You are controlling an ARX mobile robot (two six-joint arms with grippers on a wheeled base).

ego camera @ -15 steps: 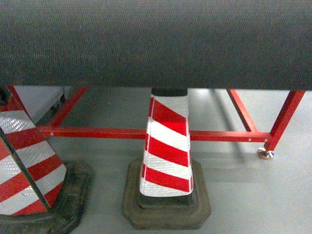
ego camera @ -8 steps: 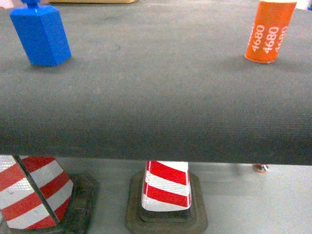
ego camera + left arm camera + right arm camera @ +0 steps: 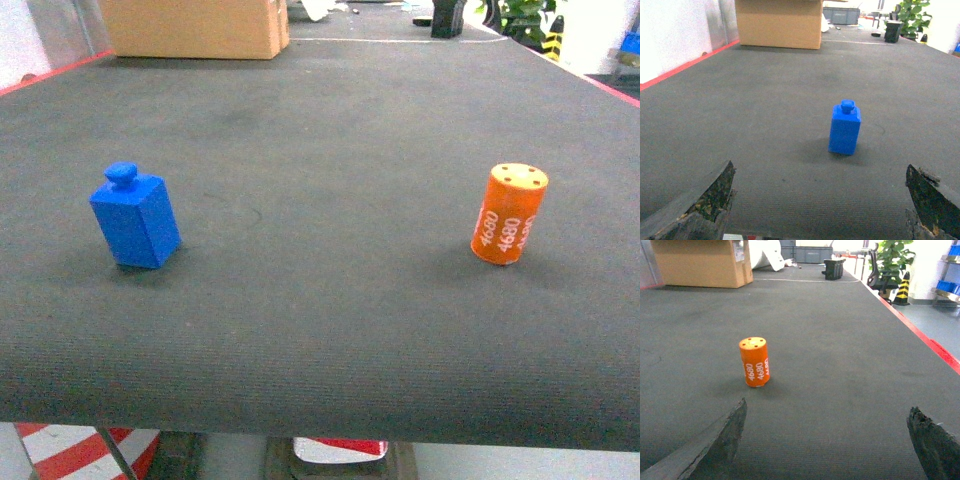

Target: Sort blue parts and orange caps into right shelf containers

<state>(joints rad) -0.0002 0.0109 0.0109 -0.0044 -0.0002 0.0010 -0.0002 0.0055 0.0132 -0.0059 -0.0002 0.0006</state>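
Note:
A blue part [image 3: 135, 218] stands upright on the left of the dark grey table [image 3: 320, 330]. An orange cap [image 3: 509, 213] marked 4680 stands on the right. Neither gripper shows in the head view. In the left wrist view the blue part [image 3: 844, 128] stands ahead of my left gripper [image 3: 820, 200], which is wide open and holds nothing. In the right wrist view the orange cap [image 3: 754, 362] stands ahead and to the left of my right gripper [image 3: 827, 440], also wide open and holding nothing. Something blue on a shelf [image 3: 949, 287] shows at the far right, too small to tell what it is.
A cardboard box [image 3: 195, 25] stands at the table's far left. The table has red side edges [image 3: 920, 335]. Red-and-white cones [image 3: 80, 448] peek out below the front edge. A plant [image 3: 892, 262] and a yellow-black cone [image 3: 901, 290] stand beyond the right side.
The head view has risen from under the table to above its top. The cones have dropped to the bottom edge, and the blue part and orange cap now sit mid-frame.

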